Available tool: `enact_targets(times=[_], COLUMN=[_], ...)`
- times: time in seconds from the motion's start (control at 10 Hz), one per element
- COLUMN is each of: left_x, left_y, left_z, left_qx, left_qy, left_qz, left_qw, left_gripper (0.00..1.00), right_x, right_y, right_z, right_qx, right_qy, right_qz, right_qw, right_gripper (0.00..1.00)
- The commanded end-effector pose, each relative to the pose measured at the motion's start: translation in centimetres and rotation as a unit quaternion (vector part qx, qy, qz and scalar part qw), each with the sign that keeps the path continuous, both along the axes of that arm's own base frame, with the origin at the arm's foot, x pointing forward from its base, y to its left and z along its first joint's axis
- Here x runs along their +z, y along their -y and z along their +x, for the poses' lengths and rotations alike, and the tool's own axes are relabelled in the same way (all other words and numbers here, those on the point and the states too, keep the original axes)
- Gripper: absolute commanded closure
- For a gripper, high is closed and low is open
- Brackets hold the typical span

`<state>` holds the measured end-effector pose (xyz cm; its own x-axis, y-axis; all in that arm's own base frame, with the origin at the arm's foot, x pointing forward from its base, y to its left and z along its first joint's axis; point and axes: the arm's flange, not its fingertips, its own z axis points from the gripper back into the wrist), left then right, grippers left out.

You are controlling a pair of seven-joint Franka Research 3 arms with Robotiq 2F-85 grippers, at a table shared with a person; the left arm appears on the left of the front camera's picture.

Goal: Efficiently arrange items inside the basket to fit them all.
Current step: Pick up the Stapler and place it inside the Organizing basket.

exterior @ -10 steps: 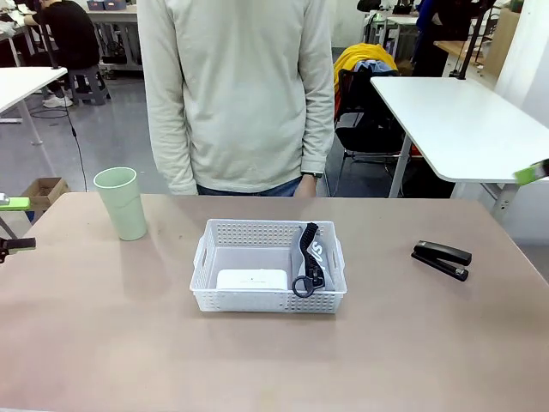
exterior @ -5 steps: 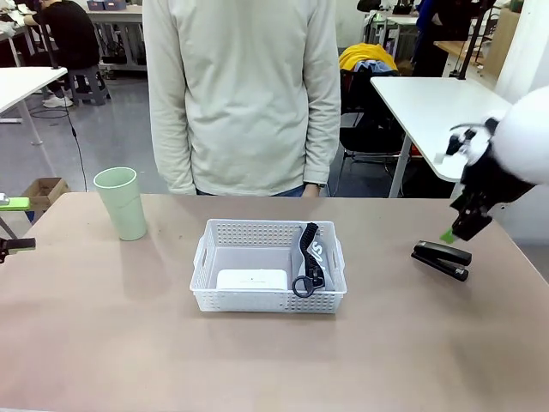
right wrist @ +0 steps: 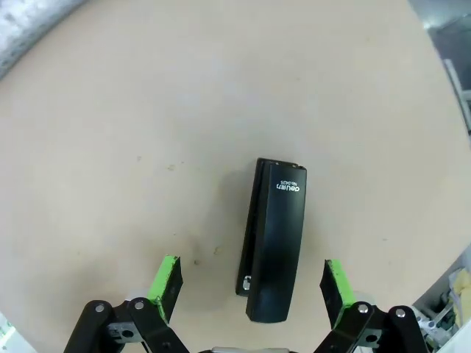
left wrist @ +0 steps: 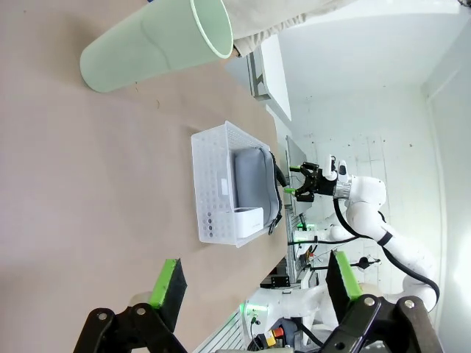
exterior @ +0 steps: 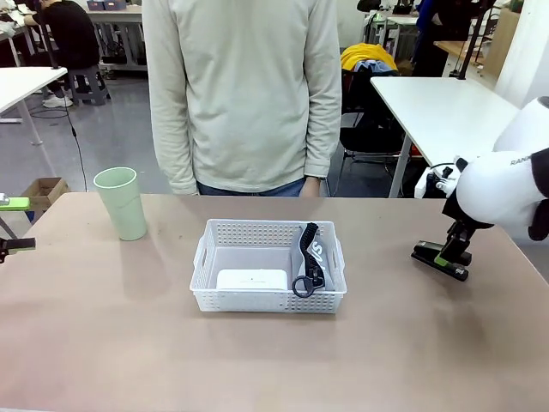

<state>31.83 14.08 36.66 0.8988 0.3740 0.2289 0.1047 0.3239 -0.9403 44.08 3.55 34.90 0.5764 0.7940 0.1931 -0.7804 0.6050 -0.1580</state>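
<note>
You have the white case (exterior: 251, 280) and grey CAMPUS pouch (exterior: 314, 252) in the basket (exterior: 257, 300). The pale green cup (exterior: 120, 202) and black stapler (right wrist: 274, 239) are still out on the table (exterior: 257, 360). The right wrist view shows what the front view hides: the right gripper (right wrist: 250, 279) is spread wide either side of the stapler, not touching it. The left gripper (left wrist: 255, 279) is open too, near the cup.

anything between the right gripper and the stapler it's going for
Nothing visible. The right gripper hangs open just above the black stapler, its green-padded fingers on either side of it, with bare table all around.
</note>
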Motion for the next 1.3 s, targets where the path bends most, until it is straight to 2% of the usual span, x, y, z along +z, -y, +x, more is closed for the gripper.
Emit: enact_targets(times=[0.0,0.2,0.5,1.0,1.1,1.2], left_x=[0.4,0.4,0.4,0.4,0.4,0.4], left_y=[-0.1,-0.1,-0.1,-0.1,-0.1,-0.1], left_z=[-0.3,-0.3,-0.3,-0.3,-0.3,-0.3], left_qx=[-0.003,-0.003,-0.003,-0.003,-0.003,-0.003], left_qy=[-0.005,-0.005,-0.005,-0.005,-0.005,-0.005], left_qz=[-0.005,-0.005,-0.005,-0.005,-0.005,-0.005], left_qw=[1.0,1.0,1.0,1.0,1.0,1.0], left_gripper=[0.0,0.0,0.0,0.0,0.0,0.0], right_x=[-1.1,-2.8,-4.5,-4.9,-4.8,-4.7], right_y=[-0.2,-0.2,-0.4,-0.3,-0.3,-0.2], right_z=[1.7,2.8,3.8,3.9,3.9,3.9], right_qx=[-0.024,-0.026,-0.018,-0.026,-0.036,-0.036], right_qy=[0.003,0.017,-0.022,-0.03,-0.03,-0.033], right_qz=[0.01,0.014,0.024,0.025,0.028,0.027], right_qw=[1.0,0.999,0.999,0.999,0.998,0.998], right_gripper=[0.0,0.0,0.0,0.0,0.59,0.59])
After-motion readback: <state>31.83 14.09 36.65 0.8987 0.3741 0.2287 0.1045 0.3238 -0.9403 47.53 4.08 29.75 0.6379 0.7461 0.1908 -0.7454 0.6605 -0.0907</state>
